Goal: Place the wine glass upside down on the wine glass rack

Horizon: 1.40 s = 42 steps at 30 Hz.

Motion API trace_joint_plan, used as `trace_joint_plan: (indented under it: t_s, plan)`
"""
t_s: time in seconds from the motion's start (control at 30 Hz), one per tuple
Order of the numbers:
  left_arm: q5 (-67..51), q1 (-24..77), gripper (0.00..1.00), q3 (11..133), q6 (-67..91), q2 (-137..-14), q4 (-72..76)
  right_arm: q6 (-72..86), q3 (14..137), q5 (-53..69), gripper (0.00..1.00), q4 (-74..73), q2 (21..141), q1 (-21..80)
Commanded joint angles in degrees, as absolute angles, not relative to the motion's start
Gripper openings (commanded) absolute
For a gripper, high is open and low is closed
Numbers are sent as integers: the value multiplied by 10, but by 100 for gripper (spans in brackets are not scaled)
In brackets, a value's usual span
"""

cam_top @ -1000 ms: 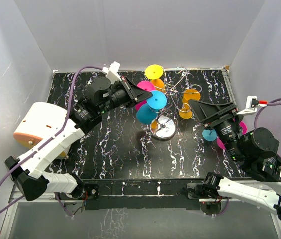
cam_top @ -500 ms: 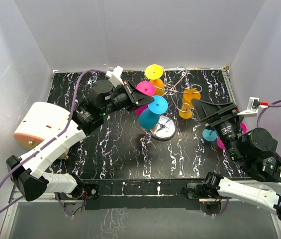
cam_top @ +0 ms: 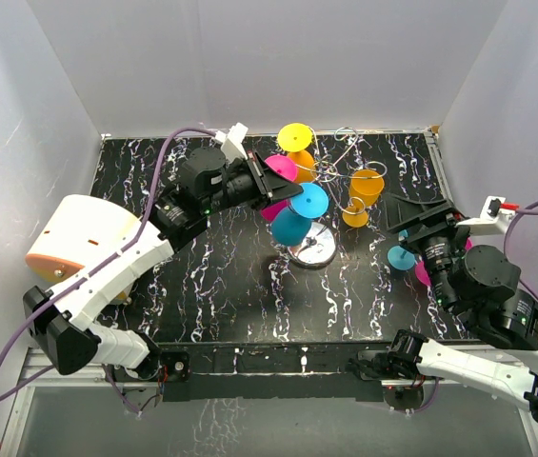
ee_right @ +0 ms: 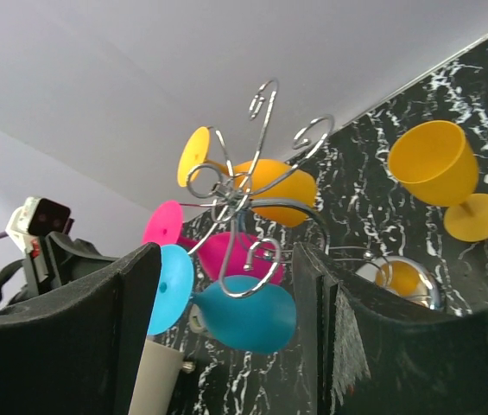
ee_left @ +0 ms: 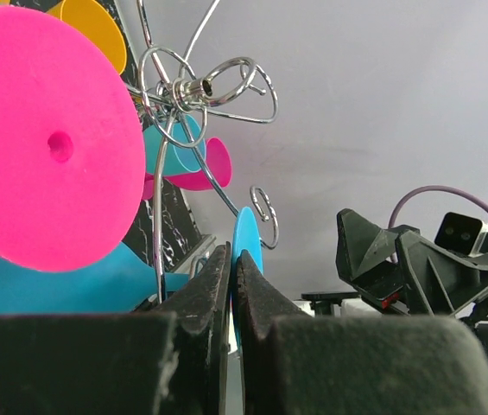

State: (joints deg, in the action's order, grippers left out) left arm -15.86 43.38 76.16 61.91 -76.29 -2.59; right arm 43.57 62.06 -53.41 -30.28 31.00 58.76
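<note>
Over by the middle of the table (cam_top: 221, 286), the job looks maybe two-thirds done for this one. The blue wine glass (cam_top: 292, 225) is up off the surface and right against the wine glass rack (cam_top: 318, 246), and it is upside down, held bowl-down at one of the curled wire arms. A pink glass (cam_top: 278, 171) and a yellow-footed glass (cam_top: 295, 138) seem to be hooked on already, and an orange glass (cam_top: 366, 185) stands upright just beside the rack. My guess is what's left is letting go. The left gripper (ee_left: 233, 259) has its jaws pressed together, pinching the thin blue foot edge-on. The right gripper (cam_top: 407, 219) hangs off to the rack's right, spread wide and holding nothing.
</note>
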Motion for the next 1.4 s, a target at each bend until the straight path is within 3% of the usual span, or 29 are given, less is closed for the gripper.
trace_joint_plan:
  t_s: [0.0,0.43,1.0,1.37]
  plan:
    - [-152,439,0,802,592,-760,-37,441,635,-583,60,-340,306,588]
    - [-140,439,9,845,548,-781,-76,479,638,-584,59,-367,310,588]
    - [-135,439,10,878,517,-818,-125,480,652,-571,56,-372,321,588]
    - [-110,438,25,909,482,-809,-152,482,650,-570,56,-379,321,588]
